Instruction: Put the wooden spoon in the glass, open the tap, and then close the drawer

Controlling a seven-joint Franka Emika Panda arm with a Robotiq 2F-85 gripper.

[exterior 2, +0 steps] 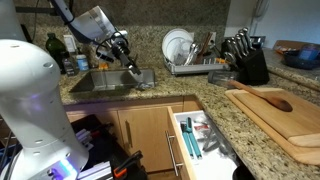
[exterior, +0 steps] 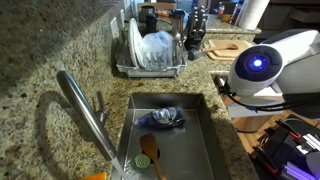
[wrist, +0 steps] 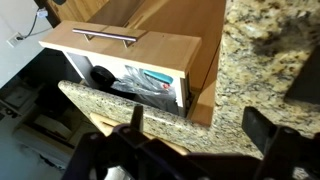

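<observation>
Wooden spoon [exterior: 152,152] lies flat on the sink [exterior: 211,128] floor, bowl toward a blue bottle [exterior: 165,117], handle running toward the frame's lower edge. It is down in the basin, apart from the fingers, not gripped. Gripper [wrist: 197,125] fingers are spread wide with nothing between them. In the wrist view they frame the granite counter [wrist: 265,50] edge, with the drawer [wrist: 120,45] beyond. The drawer stands open, steel bar handle [wrist: 105,37] on its front, packets inside; in an exterior view the drawer [exterior 2: 195,140] sticks out of the cabinet. Tap [exterior: 85,115] slants over the sink's rim; can't tell if water runs. Arm [exterior 2: 92,22] reaches from the white base [exterior 2: 30,95], wrist tilted down over the counter's edge, near the open drawer.
</observation>
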